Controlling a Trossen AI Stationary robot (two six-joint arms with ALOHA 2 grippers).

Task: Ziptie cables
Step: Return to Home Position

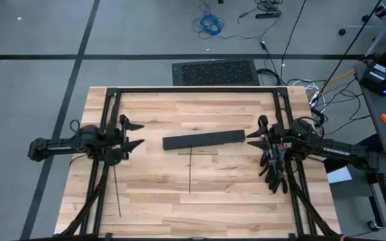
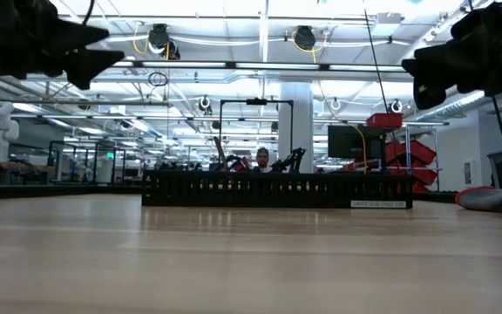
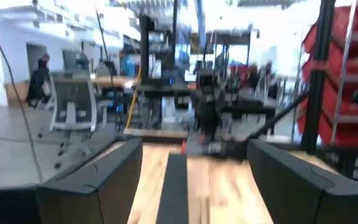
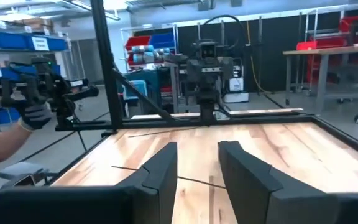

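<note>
My left gripper point(image 1: 141, 134) hovers open over the table's left side, pointing level toward the right. Opposite it, my right gripper point(image 1: 250, 138) hovers open over the right side, pointing left. Neither has anything between its fingers point(image 3: 104, 180) point(image 4: 163, 168). A long black slotted duct point(image 1: 203, 139) lies on the wood between them and looks like a low black wall in the low view point(image 2: 277, 189). Thin dark zipties lie flat on the wood: one point(image 1: 190, 171) just in front of the duct, another point(image 1: 116, 191) near the left. The cables are off the table.
A black tube frame point(image 1: 193, 90) borders the table. A black grid mat point(image 1: 214, 72) and a blue coiled cable point(image 1: 210, 25) lie on the floor beyond the far edge. Beside the table, a person's gloved hand point(image 4: 35, 115) holds a dark device.
</note>
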